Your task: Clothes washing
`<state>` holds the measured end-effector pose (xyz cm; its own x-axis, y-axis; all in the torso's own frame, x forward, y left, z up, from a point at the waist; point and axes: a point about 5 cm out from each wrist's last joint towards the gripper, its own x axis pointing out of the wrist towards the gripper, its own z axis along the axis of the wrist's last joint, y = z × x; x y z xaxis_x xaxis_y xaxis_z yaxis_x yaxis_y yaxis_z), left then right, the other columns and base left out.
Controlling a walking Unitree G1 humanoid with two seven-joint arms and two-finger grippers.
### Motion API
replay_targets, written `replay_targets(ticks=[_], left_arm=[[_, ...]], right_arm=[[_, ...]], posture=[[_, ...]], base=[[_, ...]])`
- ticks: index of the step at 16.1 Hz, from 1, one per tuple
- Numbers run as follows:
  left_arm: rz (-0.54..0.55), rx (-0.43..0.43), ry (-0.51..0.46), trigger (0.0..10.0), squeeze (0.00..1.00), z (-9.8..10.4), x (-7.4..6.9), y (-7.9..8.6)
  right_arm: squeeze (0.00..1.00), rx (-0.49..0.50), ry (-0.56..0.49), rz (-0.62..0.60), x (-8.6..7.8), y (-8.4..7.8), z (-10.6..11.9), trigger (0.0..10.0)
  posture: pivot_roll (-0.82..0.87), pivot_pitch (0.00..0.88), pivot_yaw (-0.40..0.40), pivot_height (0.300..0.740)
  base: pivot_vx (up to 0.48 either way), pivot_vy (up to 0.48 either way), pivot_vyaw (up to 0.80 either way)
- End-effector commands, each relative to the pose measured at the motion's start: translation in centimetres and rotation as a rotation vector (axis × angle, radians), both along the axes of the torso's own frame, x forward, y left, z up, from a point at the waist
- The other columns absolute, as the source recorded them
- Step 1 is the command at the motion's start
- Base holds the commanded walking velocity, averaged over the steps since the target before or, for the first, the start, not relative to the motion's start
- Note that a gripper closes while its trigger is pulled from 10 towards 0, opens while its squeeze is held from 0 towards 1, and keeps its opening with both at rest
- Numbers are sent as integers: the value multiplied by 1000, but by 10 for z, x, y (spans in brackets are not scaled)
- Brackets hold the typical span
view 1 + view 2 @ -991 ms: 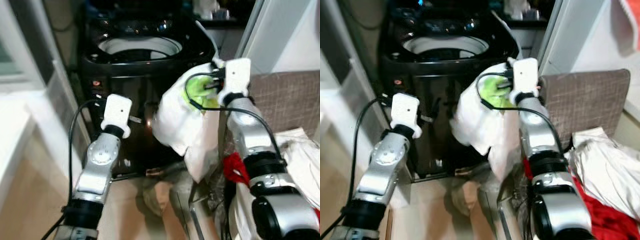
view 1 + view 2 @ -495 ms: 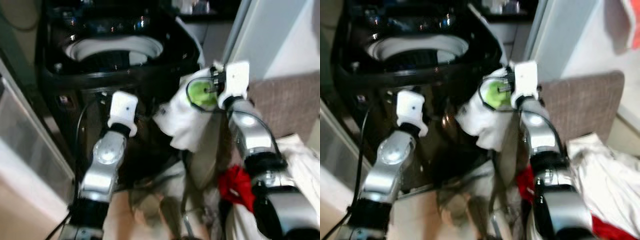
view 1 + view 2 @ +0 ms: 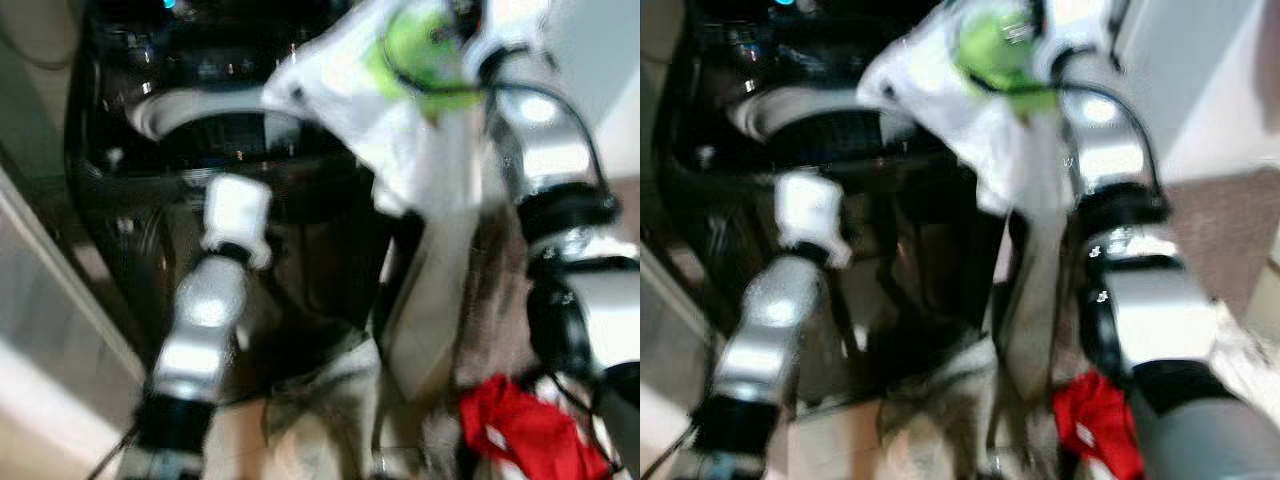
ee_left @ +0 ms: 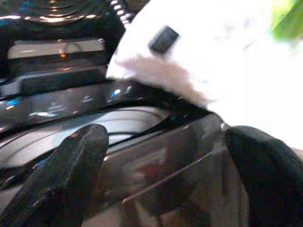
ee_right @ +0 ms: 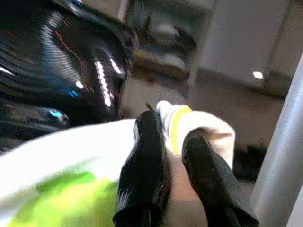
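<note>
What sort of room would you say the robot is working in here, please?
Most likely a home laundry corner. A black top-loading washing machine stands open in front, the right gripper is shut on a white and green garment beside the tub, and more clothes, including a red garment, lie heaped below.

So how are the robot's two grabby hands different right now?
The right gripper is pinched on the white and green garment, lifted high beside the washing machine. The left gripper is open and holds nothing, lower down at the machine's front edge. Both have two black fingers.
</note>
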<state>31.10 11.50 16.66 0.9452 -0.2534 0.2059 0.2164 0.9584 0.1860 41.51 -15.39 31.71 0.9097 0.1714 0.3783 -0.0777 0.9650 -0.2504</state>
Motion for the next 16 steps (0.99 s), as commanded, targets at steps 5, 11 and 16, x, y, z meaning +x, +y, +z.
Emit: replay_targets(ticks=[5, 11, 16], left_arm=[[43, 3, -38, 10000, 0, 10, -2, 11], [69, 106, -127, 10000, 0, 26, -18, 9], [137, 131, -113, 10000, 0, 25, -28, 15]], right_arm=[[0, -60, -112, 45, 0, 26, 54, 10000], [0, -261, -155, -91, -2, 51, 90, 10000], [0, -487, 87, 30, 7, 95, -1, 10000]], posture=[[26, 0, -80, 732], [129, 0, -125, 732], [188, 11, -158, 732]], base=[[436, 52, 0], [262, 184, 0], [0, 0, 0]])
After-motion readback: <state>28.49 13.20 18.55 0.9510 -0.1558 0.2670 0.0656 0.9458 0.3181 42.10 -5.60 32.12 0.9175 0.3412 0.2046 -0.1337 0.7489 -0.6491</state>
